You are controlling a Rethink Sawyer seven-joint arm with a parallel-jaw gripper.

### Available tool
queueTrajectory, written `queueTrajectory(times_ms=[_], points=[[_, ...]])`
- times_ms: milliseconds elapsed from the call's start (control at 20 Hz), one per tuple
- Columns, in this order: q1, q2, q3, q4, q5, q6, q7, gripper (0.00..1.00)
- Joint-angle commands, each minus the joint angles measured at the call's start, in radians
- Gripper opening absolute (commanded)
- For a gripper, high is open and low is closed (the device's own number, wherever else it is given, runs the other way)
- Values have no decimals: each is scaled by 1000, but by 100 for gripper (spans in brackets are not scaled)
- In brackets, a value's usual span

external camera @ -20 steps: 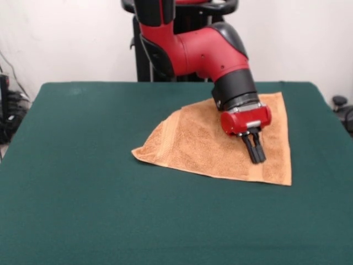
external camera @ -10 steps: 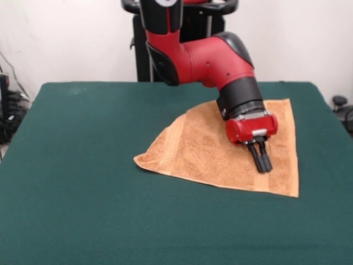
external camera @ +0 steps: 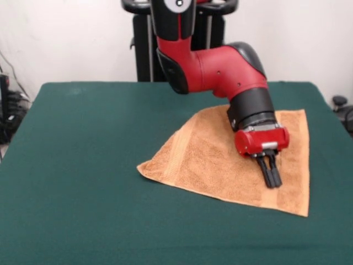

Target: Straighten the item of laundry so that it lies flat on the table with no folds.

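While the towel sits right of centre in the frame, it reads as a triangle, not a square: one point toward the left, one at lower right, one at upper right behind my arm. A woven band runs along its left slanting edge, another along the right edge. It lies on the green table, near the right edge. My pincer points down onto the cloth's right part, fingers pressed together, tips on the terry. Can't tell whether any fabric is pinched.
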Motion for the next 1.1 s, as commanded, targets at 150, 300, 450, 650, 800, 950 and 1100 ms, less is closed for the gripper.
queueTrajectory(times_ms=[150,300,450,650,800,950,1100], points=[[47,107,14,-178,130,157,100,0],[53,114,15,-191,138,152,104,0],[59,119,15,-200,150,138,106,0],[65,129,16,-215,161,128,107,0],[68,131,14,-218,168,120,110,0],[70,135,17,-228,181,99,115,0],[73,138,16,-233,193,93,116,0]])
